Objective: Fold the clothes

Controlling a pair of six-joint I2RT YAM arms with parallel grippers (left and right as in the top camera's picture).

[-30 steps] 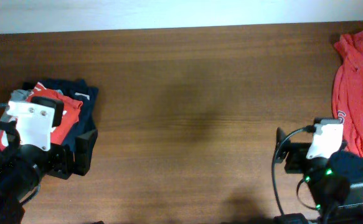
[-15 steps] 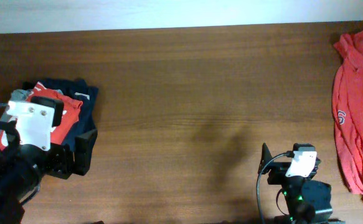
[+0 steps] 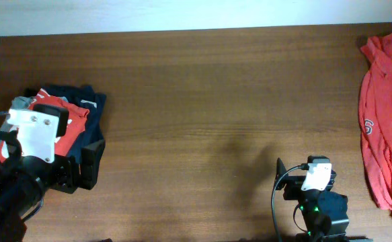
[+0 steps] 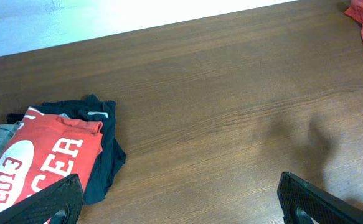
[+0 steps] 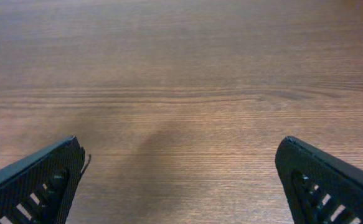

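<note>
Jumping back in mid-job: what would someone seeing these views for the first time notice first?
The crumpled orange-red T-shirt strung along the table's right edge stands out most. Next comes the folded red shirt with red 2013 lettering on a white oval, topping a dark navy garment at the far left. Between them is plain brown wood, with the left gripper and right gripper both open and empty.

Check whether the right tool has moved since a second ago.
Yes. The right tool has shifted left and down the overhead picture, away from the loose red shirt at the right edge.
</note>
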